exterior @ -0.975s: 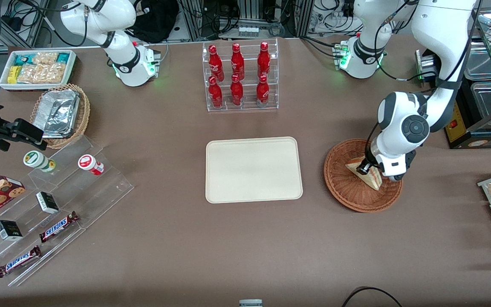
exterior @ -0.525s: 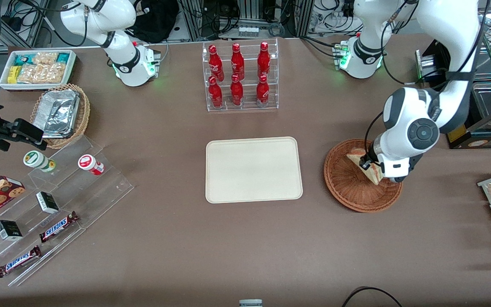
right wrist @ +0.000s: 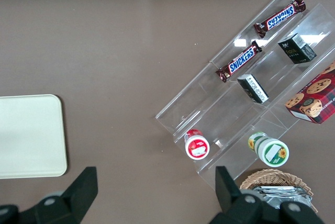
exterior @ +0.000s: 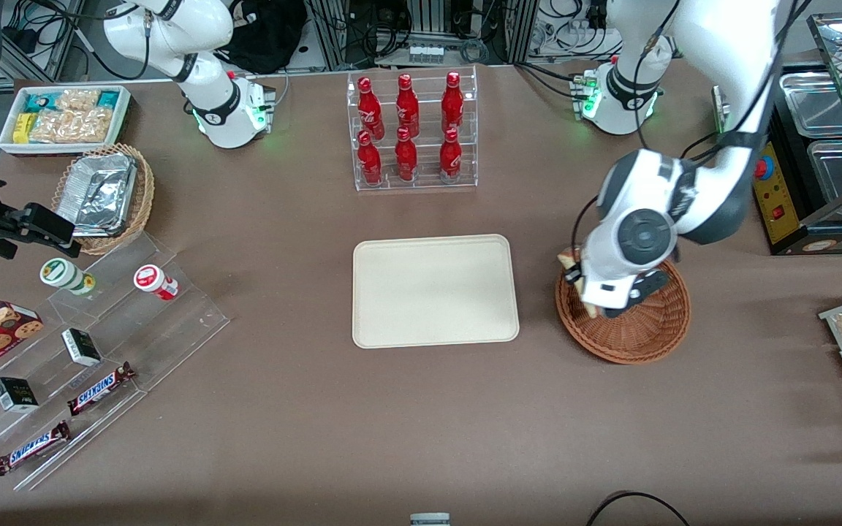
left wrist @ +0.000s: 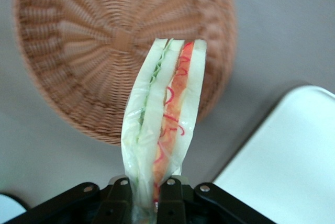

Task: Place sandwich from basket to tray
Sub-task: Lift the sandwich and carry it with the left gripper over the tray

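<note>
The tool (left wrist: 144, 203) pinches the wrapped sandwich (left wrist: 165, 124) by one end, holding it in the air above the basket (exterior: 633, 332), beside the cream tray (exterior: 435, 292).

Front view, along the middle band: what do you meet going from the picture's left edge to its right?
Foil-container basket → red-capped bottle → tray → sandwich in the gripper → basket.
</note>
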Available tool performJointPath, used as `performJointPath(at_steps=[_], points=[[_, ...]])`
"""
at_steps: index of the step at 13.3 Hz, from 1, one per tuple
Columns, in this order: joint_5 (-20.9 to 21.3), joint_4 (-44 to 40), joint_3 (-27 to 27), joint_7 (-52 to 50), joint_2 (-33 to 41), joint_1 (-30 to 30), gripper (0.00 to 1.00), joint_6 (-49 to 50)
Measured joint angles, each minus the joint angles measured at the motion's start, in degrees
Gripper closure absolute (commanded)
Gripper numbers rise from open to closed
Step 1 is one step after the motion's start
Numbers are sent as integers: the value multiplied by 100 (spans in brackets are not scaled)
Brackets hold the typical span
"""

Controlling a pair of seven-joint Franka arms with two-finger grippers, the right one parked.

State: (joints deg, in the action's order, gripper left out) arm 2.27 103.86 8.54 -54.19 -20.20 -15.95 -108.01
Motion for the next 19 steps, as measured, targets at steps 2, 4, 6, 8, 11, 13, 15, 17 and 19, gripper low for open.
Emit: performJointPath(at_steps=[2, 4, 6, 8, 11, 13, 15, 17, 19], points=[[0, -420, 11, 92, -338, -304, 95, -21], [-45, -790, 36, 92, -638, -625, 95, -139], [-194, -947, 55, 88, -827, -972, 95, -506], [-233, -987, 62, 5, -976, -1303, 95, -788], [-237, -1316, 61, -273, -1353, -1717, 95, -944], [-237, -1658, 58, -390, -1660, -1884, 95, -945], [-236, -1929, 55, -478, -1946, -2023, 94, -944], [-211, -2063, 49, -566, -2137, -2185, 93, -943], [-105, -2098, 40, -711, -2239, -2286, 77, -943]])
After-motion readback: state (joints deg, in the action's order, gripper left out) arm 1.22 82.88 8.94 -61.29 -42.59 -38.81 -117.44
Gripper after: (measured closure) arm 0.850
